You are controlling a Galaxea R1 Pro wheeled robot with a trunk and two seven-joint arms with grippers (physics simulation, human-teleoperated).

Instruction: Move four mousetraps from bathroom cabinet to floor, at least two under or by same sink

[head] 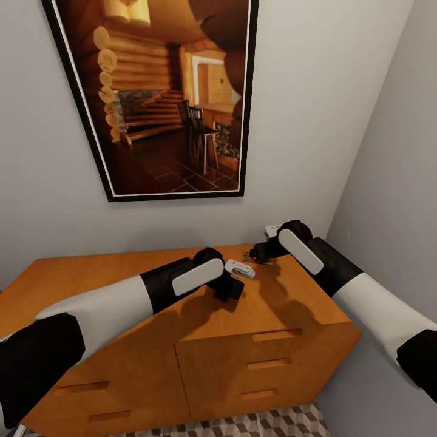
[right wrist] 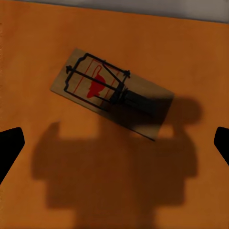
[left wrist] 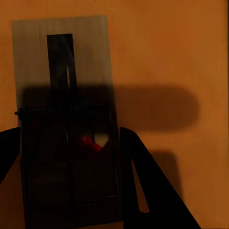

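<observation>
1. The left claw (left wrist: 67,157) was spread wide around a mousetrap (left wrist: 64,114) lying on the cabinet (head: 91,273) top.
2. The right claw (right wrist: 114,143) hung wide apart above another trap (right wrist: 112,92), near the back edge.

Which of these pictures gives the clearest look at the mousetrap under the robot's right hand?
The right wrist view: the mousetrap lies whole and partly in shadow on the cabinet top, its wire frame and red patch plain. In the head view it is a small sliver beside the right gripper. The left wrist view shows another trap.
</observation>
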